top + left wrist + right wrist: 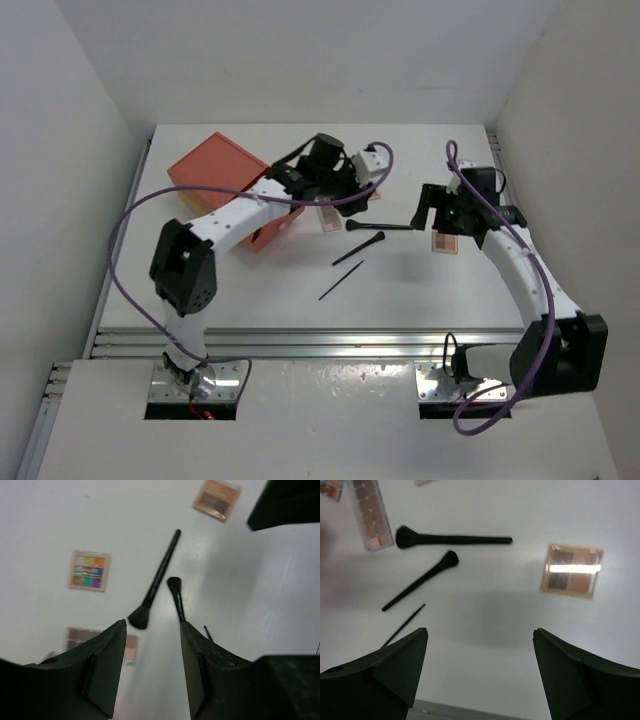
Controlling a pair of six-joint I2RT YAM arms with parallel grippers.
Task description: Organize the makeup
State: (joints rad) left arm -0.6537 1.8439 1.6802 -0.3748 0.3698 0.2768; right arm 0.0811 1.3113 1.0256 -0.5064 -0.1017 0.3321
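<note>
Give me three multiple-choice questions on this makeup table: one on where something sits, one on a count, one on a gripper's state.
1. Where is the orange box on the table?
A. far left
B. middle
C. near right corner

2. How many black items lie loose?
A. one
B. three
C. six

3. The right gripper is:
A. shut on a brush
B. shut, empty
C. open, empty

Answers:
1. A: it sits by the far left edge.
2. B: large brush, smaller brush, thin stick.
3. C: its fingers stand wide apart over bare table.
</note>
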